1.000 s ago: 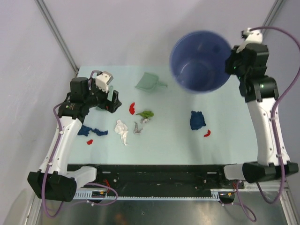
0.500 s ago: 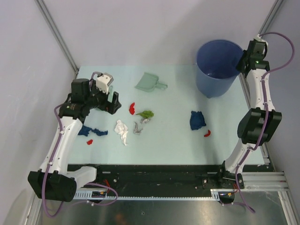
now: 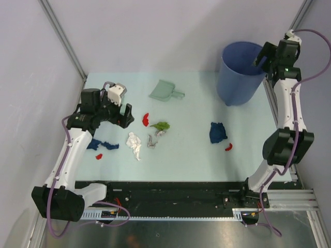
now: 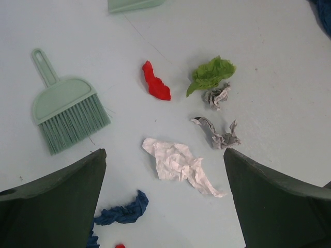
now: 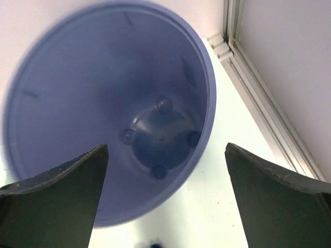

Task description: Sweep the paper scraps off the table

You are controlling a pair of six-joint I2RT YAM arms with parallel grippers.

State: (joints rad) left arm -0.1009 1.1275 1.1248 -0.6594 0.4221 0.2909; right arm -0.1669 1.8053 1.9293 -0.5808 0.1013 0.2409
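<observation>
Paper scraps [image 3: 135, 144] lie unswept on the table [image 3: 186, 160] in a loose band left of the blue bucket [image 3: 238, 85]. The band's long axis runs side to side, and the white wad lies crosswise to it. The bucket, aloft and tilted a second ago, now stands upright, let go by the wide-open right gripper [image 3: 264, 57] at its rim; a bin looks ready. Farthest from the bucket, the left gripper [image 3: 125, 114] gapes empty.

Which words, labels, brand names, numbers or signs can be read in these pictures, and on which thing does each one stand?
None: no text can be read in any view.
The blue bucket, hand brush, dustpan and paper scraps are plain, with no print showing.
On the left arm and right arm, any marks are too small to read.
</observation>
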